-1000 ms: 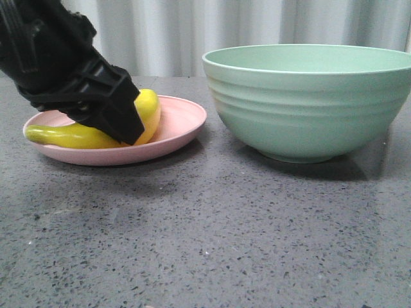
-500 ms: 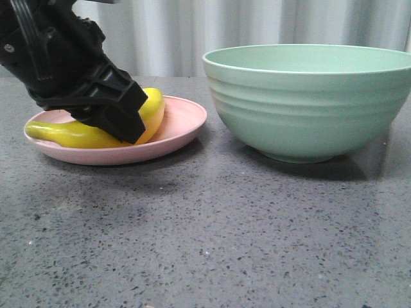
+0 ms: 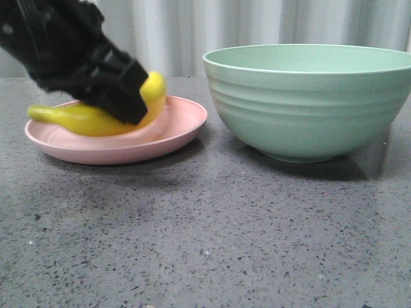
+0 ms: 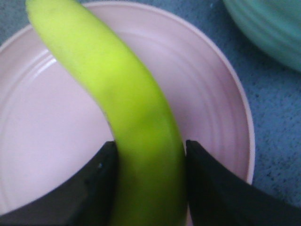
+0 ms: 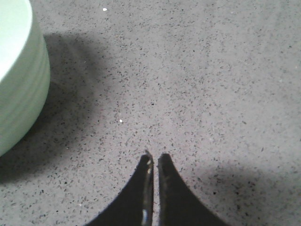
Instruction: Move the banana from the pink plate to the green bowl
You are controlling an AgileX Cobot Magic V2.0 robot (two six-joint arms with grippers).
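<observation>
Front view has the left gripper (image 3: 122, 96) lifting the banana (image 3: 90, 119) just clear of the pink plate (image 3: 173, 128) versus half a second ago, left wrist view shows fingers (image 4: 94, 188) clamped on it, right wrist view shows the right gripper (image 5: 154, 162) pinched empty near the green bowl (image 5: 19, 70), so carry-over's next.

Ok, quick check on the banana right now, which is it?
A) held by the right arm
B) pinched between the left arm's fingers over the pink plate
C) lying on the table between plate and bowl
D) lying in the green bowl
B: the left wrist view shows the banana clamped between the left gripper fingers above the pink plate; the front view shows it short of the green bowl.
</observation>
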